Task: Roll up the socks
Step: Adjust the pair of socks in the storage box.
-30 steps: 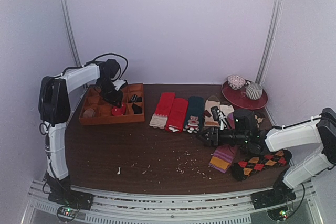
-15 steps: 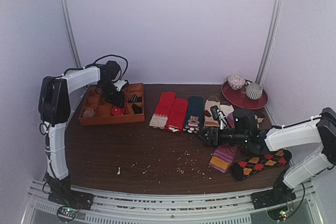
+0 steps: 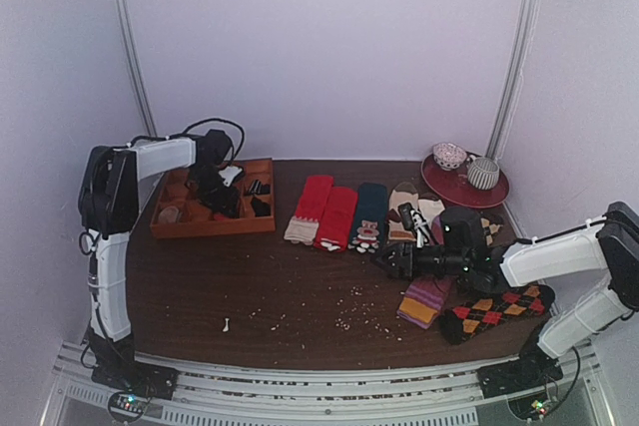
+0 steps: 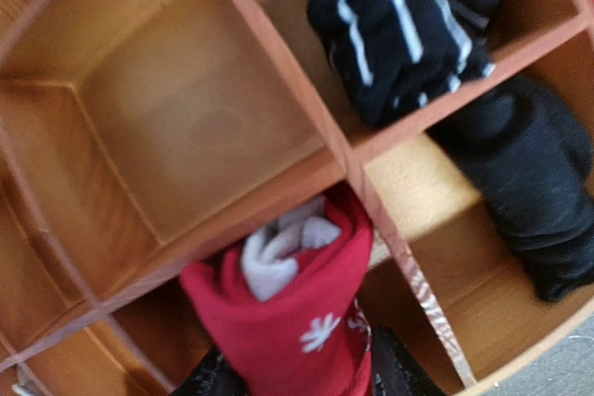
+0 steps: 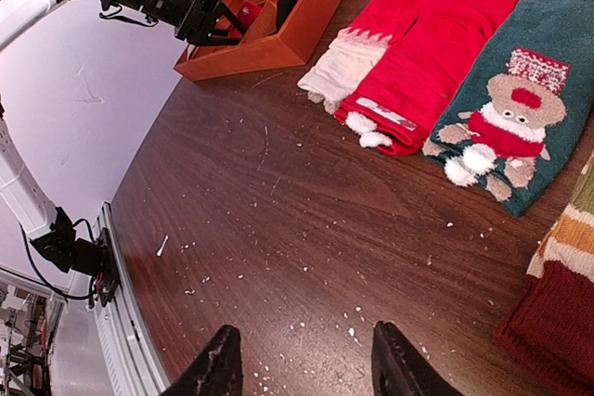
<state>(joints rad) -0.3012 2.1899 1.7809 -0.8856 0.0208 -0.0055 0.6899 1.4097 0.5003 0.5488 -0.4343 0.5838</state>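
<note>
Dark wood tabletop (image 3: 300,286), scattered with pale crumbs, with plain pale walls (image 3: 329,47) around it. One marking you can see is a white snowflake motif on the socks (image 4: 297,322).

Your divided wooden tray (image 3: 215,229) sits rear left. One compartment holds a black white-striped bundle (image 4: 390,25), and the one next to it holds a dark plain bundle (image 4: 534,192). The socks are a red roll with a white core, lying against a divider crossing; you can't tell which compartment they are in.

Your left gripper (image 4: 306,373) is clamped on that roll, one finger on each side. Your right gripper (image 5: 306,359) hangs spread and empty low over the tabletop, near the teal bear sock (image 5: 506,108).

The red plate (image 3: 459,195) rear right carries a bowl (image 3: 448,156) and a cup (image 3: 483,174).
</note>
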